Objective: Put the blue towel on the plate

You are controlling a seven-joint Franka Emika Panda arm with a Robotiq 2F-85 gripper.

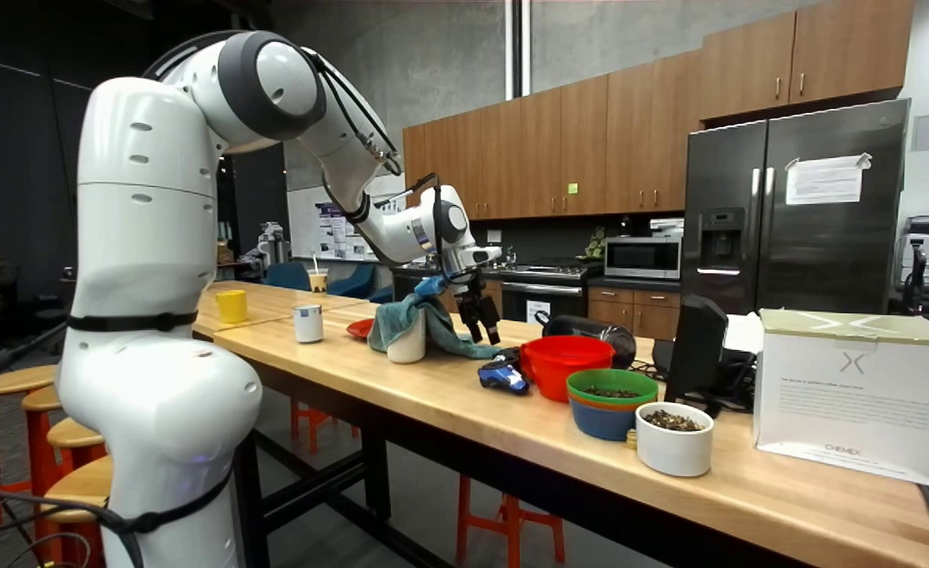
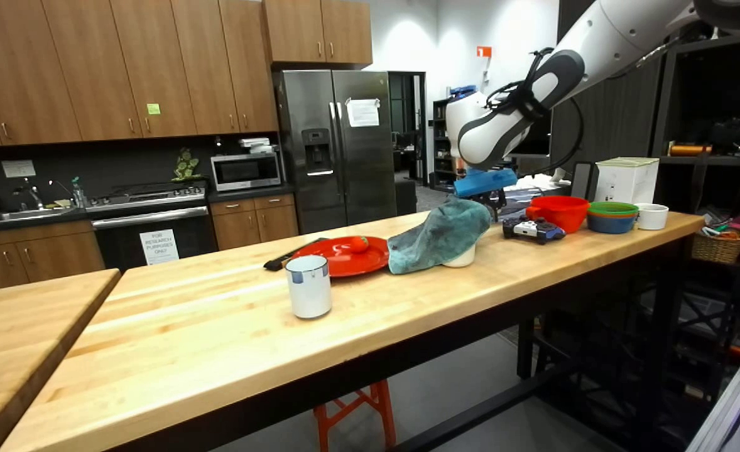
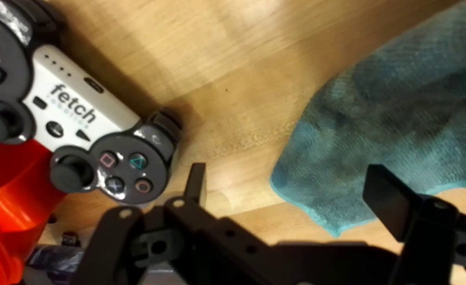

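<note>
The blue-green towel (image 1: 401, 319) is draped over a white container (image 1: 408, 349) on the wooden table, with one end lying toward my gripper; it also shows in an exterior view (image 2: 436, 235) and the wrist view (image 3: 395, 130). The red plate (image 2: 345, 263) lies beside the towel with a small red item (image 2: 359, 243) on it; in an exterior view the plate (image 1: 360, 328) is partly hidden behind the towel. My gripper (image 1: 482, 338) is open and empty above the towel's loose end. In the wrist view the fingers (image 3: 286, 190) are wide apart, the right one over the towel, the left over bare wood.
A game controller (image 3: 86, 107) and a red bowl (image 1: 567, 367) stand close beside the gripper. Stacked bowls (image 1: 610, 414), a white bowl (image 1: 673, 450) and a box (image 1: 855, 402) are further along. A white mug (image 2: 309, 295) stands near the plate, a black-handled object (image 2: 276, 263) behind it.
</note>
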